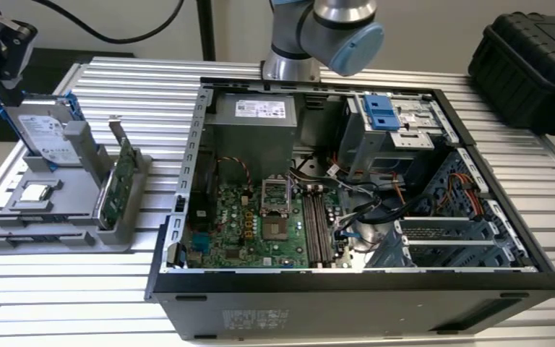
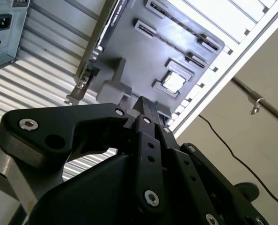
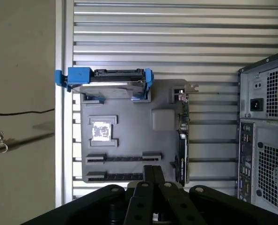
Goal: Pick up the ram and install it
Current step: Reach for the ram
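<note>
My black pincer (image 3: pixel 152 169) hung over the grey moulded parts tray (image 3: pixel 129 117), which sat near the edge of the ribbed aluminium table (image 1: pixel 66 289) on the exterior view's left. Its fingers (image 2: pixel 147 122) looked pressed together in both wrist views, with nothing I could make out between them. Below me along the tray were the silver drive with blue rails (image 3: pixel 112 83), standing at one end, the small silvery square chip (image 3: pixel 101 131) in its pocket, and the green circuit card (image 1: pixel 121 177) on edge along the side nearest the open black computer case (image 1: pixel 355 303). And the ram? It was in the tray. The tray's two long slots (image 3: pixel 122 158), just ahead of my fingertips, each held a thin dark stick on edge. The long sockets (image 1: pixel 313 217) on the green motherboard (image 1: pixel 248 231) inside the case were too small to judge. So I read this as the pick-up stage, hovering over the tray with no grasp made. To my mind, any grasp from here called for the fingers to part first. They then had to line up square with the long slots, so a thin card would be taken flat and not bent.
</note>
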